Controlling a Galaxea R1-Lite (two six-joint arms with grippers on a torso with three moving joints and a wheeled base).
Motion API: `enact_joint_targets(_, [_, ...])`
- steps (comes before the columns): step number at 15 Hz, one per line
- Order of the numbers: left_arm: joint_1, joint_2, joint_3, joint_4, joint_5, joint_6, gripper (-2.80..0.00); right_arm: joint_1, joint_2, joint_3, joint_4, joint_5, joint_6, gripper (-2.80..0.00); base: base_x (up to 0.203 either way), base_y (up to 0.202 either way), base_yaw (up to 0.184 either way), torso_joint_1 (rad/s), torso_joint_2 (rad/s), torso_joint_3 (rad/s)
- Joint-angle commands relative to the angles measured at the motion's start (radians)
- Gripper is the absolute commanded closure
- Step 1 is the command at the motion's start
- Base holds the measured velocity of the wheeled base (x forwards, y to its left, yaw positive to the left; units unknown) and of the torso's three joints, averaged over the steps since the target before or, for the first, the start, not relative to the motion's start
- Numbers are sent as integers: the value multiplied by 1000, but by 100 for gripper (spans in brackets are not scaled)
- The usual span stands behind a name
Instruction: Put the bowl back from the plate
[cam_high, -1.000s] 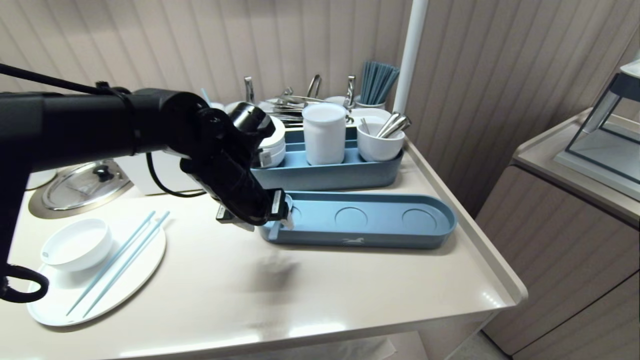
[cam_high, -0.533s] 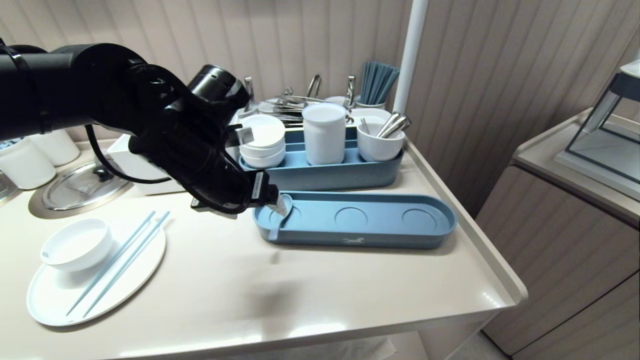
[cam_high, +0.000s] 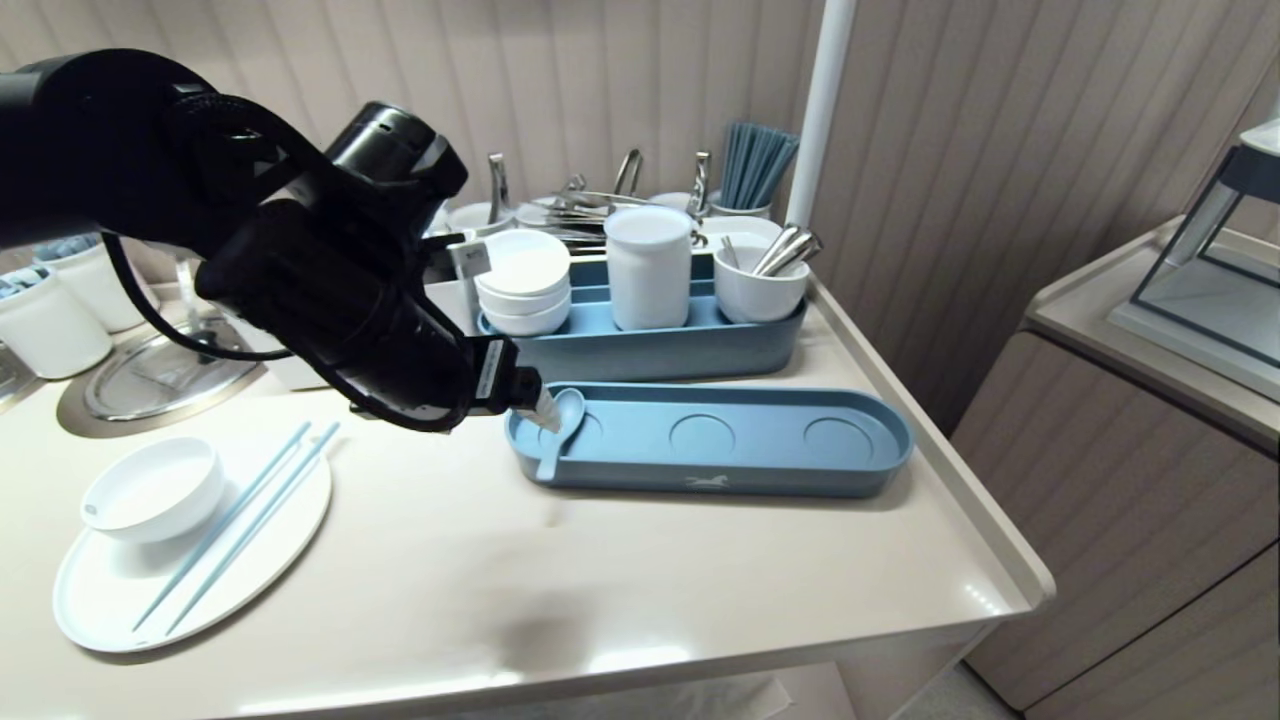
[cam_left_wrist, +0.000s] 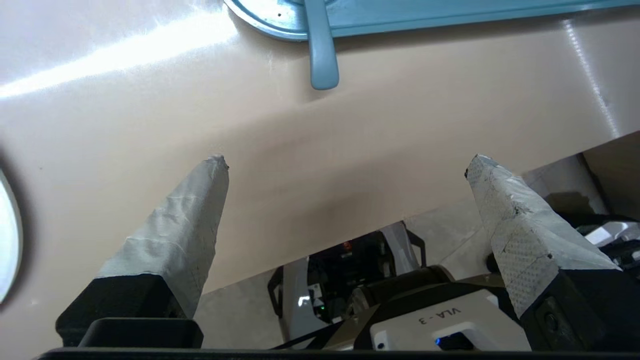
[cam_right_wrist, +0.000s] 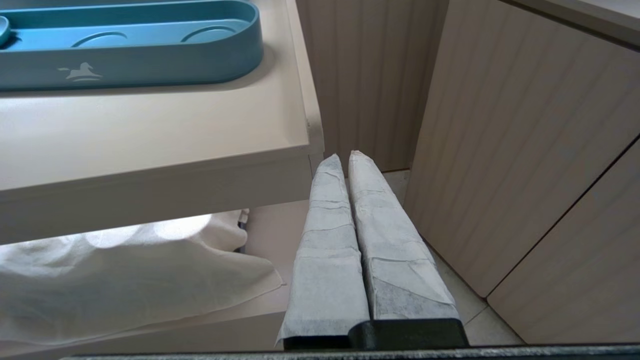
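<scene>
Drawn back from the slim blue spoon (cam_high: 556, 432), left claw (cam_left_wrist: 346, 160) gapes empty; right claw (cam_right_wrist: 345, 155) pinched shut.

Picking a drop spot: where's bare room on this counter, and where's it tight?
Free: the wide counter front between white plate and right edge, before the front blue tray; also that tray's two right recesses. Crowded: its left end, with spoon and open left gripper; the loaded rear tray.
</scene>
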Motion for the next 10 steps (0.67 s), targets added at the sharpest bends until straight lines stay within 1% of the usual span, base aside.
enact_joint_targets(1, [0, -32, 3, 10, 0, 5, -280, 0, 1, -1, 0, 0, 0, 0, 0, 0, 0, 0, 0, 0])
enact_joint_targets(3, [0, -49, 3, 12, -1, 12, -280, 0, 0, 0, 0, 0, 0, 0, 0, 0, 0, 0, 0, 0])
enact_joint_targets(4, [0, -51, 2, 16, -1, 13, 0, 0, 1, -1, 0, 0, 0, 0, 0, 0, 0, 0, 0, 0])
enact_joint_targets(6, [2, -52, -3, 22, 0, 12, 0, 0, 1, 0, 0, 0, 0, 0, 0, 0, 0, 0, 0, 0])
enact_joint_targets(7, [2, -58, 0, 22, 1, 13, -279, 0, 1, 0, 0, 0, 0, 0, 0, 0, 0, 0, 0, 0])
enact_joint_targets(9, [2, -65, -4, 32, 1, 15, -280, 0, 1, 0, 0, 0, 0, 0, 0, 0, 0, 0, 0, 0])
enact_joint_targets(10, [2, -65, -9, 31, 1, 12, 0, 0, 0, -1, 0, 0, 0, 0, 0, 0, 0, 0, 0, 0])
